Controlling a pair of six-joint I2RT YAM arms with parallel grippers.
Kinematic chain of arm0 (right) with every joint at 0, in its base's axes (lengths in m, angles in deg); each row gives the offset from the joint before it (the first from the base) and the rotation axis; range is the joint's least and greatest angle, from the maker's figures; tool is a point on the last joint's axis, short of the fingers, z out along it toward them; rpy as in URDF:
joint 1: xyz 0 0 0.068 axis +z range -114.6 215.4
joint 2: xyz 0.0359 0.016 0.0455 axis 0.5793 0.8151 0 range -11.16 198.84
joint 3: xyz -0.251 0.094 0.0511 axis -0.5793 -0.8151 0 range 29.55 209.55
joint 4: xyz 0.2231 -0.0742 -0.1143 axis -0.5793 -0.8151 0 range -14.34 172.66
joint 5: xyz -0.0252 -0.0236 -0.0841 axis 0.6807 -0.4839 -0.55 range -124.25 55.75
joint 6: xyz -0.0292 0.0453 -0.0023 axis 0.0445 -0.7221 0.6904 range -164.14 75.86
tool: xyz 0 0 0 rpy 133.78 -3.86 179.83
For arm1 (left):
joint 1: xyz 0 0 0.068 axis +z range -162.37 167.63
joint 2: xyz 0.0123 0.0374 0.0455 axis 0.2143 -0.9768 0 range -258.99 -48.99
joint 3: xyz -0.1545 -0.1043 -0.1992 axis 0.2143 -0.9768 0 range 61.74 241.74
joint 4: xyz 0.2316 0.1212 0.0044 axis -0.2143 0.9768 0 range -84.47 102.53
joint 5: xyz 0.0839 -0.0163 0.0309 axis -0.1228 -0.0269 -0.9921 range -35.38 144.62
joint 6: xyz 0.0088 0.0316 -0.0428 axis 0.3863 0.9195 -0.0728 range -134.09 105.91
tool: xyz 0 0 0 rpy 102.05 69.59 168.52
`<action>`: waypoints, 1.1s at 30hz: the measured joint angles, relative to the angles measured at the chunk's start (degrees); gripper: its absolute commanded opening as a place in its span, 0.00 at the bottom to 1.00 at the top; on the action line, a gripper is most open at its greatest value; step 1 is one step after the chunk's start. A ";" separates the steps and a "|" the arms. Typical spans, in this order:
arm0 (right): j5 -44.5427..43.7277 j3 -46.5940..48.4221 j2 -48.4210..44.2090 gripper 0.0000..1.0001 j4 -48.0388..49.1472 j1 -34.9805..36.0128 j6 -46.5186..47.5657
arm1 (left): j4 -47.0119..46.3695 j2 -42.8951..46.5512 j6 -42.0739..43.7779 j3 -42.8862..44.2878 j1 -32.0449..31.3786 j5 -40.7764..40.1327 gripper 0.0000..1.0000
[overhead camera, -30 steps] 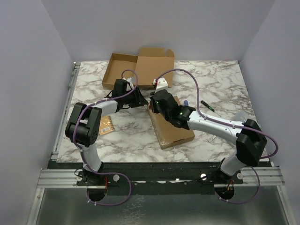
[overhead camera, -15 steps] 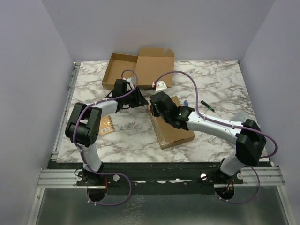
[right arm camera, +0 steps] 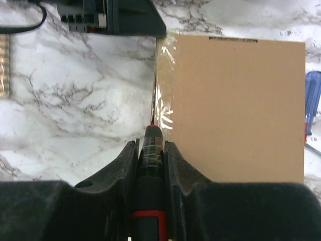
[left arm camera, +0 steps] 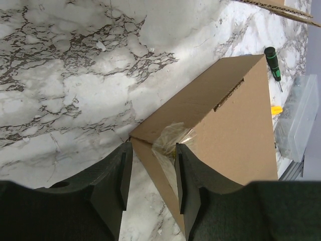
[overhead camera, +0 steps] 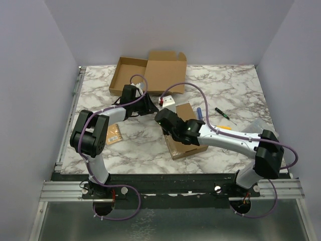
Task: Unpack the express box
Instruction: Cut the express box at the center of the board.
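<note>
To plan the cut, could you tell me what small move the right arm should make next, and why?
Probably draw the black tool slowly along the taped seam: the right pincer grips it with its tip at the taped edge of the closed box, while the left pincer braces a corner.

You have bright, even overhead light; shadows soft; tape (right arm camera: 163, 113) on the box (right arm camera: 230, 110) glints; wrist views blur nearest the lens.

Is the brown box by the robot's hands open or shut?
Shut. The box has its top lying flat, with shiny tape along one edge.
</note>
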 measured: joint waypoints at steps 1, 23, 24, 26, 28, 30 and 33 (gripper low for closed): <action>-0.63 0.17 -0.20 0.00 -1.22 0.72 -0.57 | 0.02 0.00 -0.04 0.00 0.00 -0.07 0.45; -3.67 -1.16 -3.19 0.00 -7.15 6.58 -2.10 | 5.84 22.05 1.01 -8.68 -4.74 -6.29 0.73; -3.65 -1.07 -3.15 0.00 -7.17 6.60 -1.95 | 5.66 22.25 0.57 -9.33 -6.43 -7.32 0.74; -3.65 -0.66 -2.80 0.00 -7.28 6.60 -1.49 | 5.49 21.75 -0.09 -10.58 -9.01 -9.07 0.74; -3.65 -0.28 -2.51 0.00 -7.56 6.60 -1.46 | 5.49 20.65 -0.79 -11.89 -10.82 -11.10 0.75; -3.61 0.20 -2.34 0.00 -8.04 6.64 -1.46 | 5.16 18.84 -1.64 -13.03 -11.61 -13.57 0.75; -3.45 0.22 -2.34 0.00 -8.17 6.88 -1.57 | 4.42 16.31 -2.56 -14.08 -11.63 -16.57 0.76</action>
